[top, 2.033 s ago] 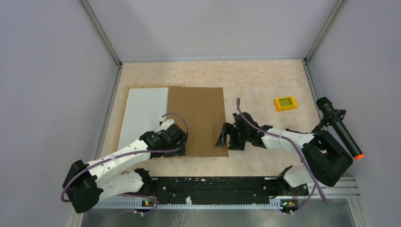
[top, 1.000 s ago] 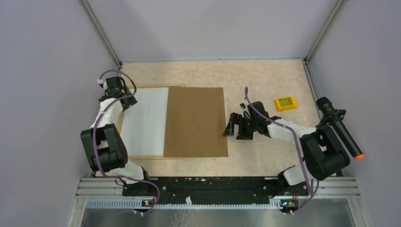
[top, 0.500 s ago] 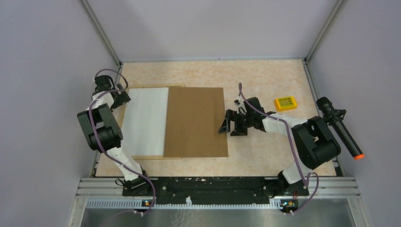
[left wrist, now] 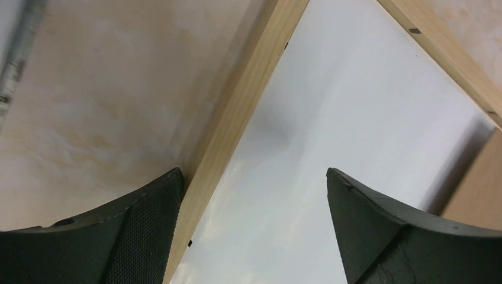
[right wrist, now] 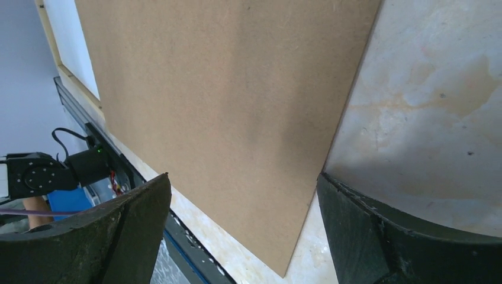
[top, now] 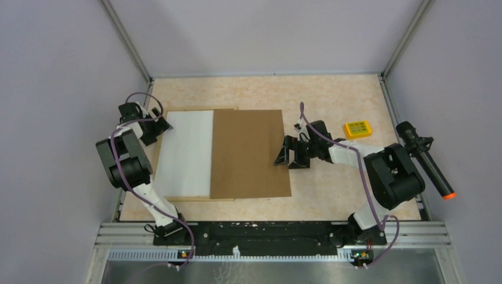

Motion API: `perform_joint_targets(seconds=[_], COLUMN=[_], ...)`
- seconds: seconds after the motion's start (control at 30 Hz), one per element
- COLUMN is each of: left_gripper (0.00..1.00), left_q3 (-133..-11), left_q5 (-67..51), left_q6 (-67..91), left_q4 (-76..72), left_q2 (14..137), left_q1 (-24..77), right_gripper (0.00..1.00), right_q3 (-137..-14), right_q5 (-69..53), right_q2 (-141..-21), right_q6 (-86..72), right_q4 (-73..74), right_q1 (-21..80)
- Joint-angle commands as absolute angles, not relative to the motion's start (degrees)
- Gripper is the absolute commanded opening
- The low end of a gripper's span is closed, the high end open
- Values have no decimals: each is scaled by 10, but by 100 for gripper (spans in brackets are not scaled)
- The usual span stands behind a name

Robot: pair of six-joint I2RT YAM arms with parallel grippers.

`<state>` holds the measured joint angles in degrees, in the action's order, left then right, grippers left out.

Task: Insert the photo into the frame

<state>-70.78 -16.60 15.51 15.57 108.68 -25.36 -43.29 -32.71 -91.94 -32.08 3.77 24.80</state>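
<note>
Top external: left gripper [top: 160, 126] and right gripper [top: 288, 158] gape empty; frame [top: 189, 199] looks light, stiff, grab its rail; photo maybe under board [top: 248, 154].

The frame [top: 189, 199] is a thin rectangle of light natural wood. It lies flat on the surface [top: 266, 92], near the left edge, with its long rails running from the near edge towards the far edge. A white sheet [top: 183, 154] fills its left part. A brown board [top: 248, 154] lies flat over its right part and overhangs the right rail. Whether the white sheet is the photo face down cannot be told.
</note>
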Motion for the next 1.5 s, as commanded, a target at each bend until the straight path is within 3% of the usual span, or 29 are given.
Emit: perform_joint_targets(seconds=[0.0,0.6,0.83,1.0,1.23,1.47], left_gripper=[93,91,99,97,88,94], left_q3=[-636,-523,-560,-516,-472,-490], left_q5=[-293,-414,-265,-289,-413,-441], left_q6=[208,278,209,207,233,218], left_q4=[149,65,163,154,92,99], left_q2=[1038,970,861,802,841,815], left_q1=[-247,-107,-103,-53,36,56], right_gripper=[92,91,91,91,85,74], right_q3=[-431,-429,-408,-401,-359,-313], right_q5=[-290,-265,-266,-256,-353,-402], right_q2=[-931,-880,-851,-840,-870,-922], right_q6=[-303,-276,-288,-273,-324,-426], right_q4=[33,94,98,110,-54,-255], right_q1=[231,196,158,140,108,108])
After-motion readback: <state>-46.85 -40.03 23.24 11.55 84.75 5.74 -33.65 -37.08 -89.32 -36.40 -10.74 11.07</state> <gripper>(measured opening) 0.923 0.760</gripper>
